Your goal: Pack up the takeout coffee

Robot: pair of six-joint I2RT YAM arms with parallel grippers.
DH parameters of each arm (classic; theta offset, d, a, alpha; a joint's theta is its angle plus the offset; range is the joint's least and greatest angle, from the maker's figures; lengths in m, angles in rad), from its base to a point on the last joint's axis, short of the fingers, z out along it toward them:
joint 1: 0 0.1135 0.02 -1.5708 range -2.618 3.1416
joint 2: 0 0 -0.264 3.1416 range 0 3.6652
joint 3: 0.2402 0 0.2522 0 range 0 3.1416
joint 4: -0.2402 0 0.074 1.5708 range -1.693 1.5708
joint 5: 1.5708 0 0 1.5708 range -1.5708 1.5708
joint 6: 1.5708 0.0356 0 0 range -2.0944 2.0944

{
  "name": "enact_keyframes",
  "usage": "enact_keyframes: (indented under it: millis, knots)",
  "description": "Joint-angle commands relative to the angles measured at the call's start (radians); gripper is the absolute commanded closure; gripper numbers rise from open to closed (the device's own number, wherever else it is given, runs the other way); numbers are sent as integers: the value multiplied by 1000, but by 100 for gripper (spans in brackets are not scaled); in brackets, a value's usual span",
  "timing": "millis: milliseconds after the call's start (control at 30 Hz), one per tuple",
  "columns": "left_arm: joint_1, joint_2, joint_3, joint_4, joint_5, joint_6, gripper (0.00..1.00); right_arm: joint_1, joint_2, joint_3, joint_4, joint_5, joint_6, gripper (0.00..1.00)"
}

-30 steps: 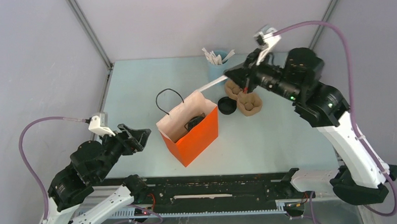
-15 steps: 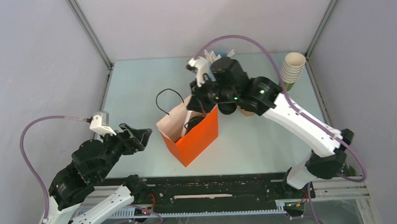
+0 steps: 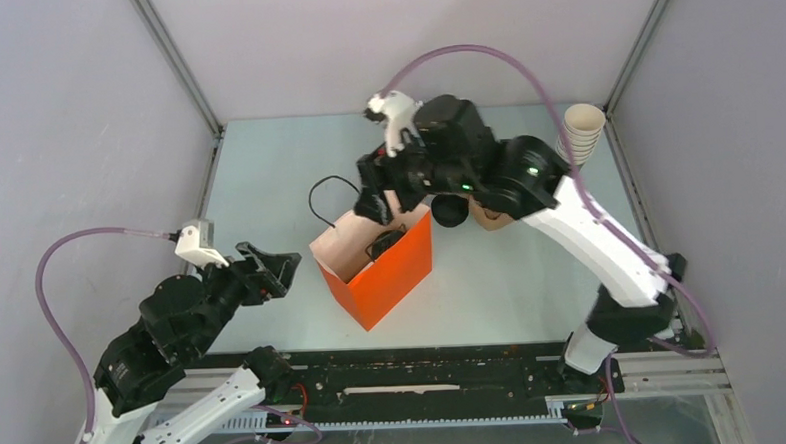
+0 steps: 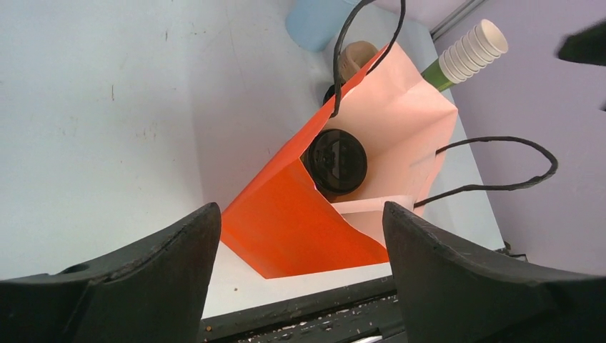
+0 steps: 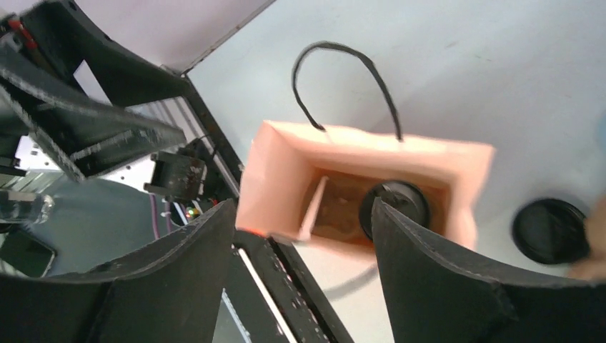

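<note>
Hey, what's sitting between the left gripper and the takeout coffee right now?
A bare strip of table, then the orange bag's wall; the takeout coffee sits inside. The top external view shows this.

We found the takeout coffee (image 4: 334, 162) inside the bag (image 3: 381, 275); a loose lid (image 3: 450, 210) lay at its two o'clock.

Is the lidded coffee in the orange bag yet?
In. The takeout coffee sits inside the orange bag, black lid up, in both wrist views.

Robot lab cell: bare grey walls (image 3: 65, 146), aluminium frame (image 3: 177, 61).
</note>
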Motion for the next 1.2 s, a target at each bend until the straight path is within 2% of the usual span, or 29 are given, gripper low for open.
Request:
enact_keyframes:
  millis: [0,67,133,167,300,467,833,1000,1167]
  knots:
    - [4,29,79,10,-37,56,11,-3,-241,-96,-25,169,-13,19]
    - [4,35,101,10,-49,77,8,-3,-346,-195,-12,234,-1,14]
    - [3,43,129,13,-64,101,5,-3,-461,-267,-1,289,20,2]
    - [4,48,146,14,-71,115,3,-2,-516,-293,3,309,31,1]
    - [3,83,227,29,-96,203,0,-3,-738,-350,3,366,58,0]
    - [4,117,328,27,-156,280,0,-3,-901,-350,7,415,76,0]
    - [4,144,450,4,-269,362,0,-7,-960,-305,-4,544,23,0]
    - [4,142,452,3,-282,363,0,-9,-958,-319,22,544,-4,0]
    - [4,152,457,2,-286,371,0,-12,-970,-350,40,478,-37,0]
